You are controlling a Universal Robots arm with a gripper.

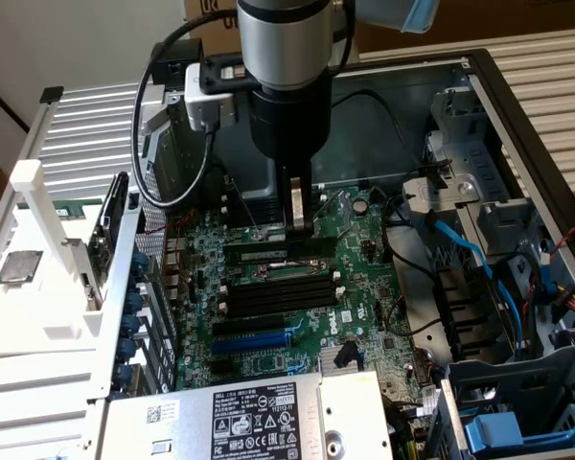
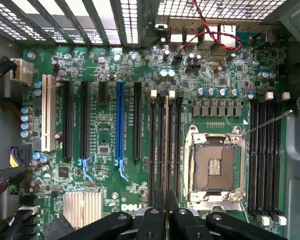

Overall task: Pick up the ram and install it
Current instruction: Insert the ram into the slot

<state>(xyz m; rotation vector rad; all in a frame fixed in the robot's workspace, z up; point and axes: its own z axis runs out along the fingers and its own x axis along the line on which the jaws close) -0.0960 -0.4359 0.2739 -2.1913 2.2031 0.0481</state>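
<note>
Pinching the ram between narrow fingers, the claw holds it edge-on, above the black slots at mid-board. Pick-up looks done and the stick is above its slot, but it is not yet seated and latched.

Open room above motherboard; cables and drive cage alongside.

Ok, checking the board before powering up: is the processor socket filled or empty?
Empty: the processor socket shows its bare contact field inside the metal frame, no chip seated.
</note>
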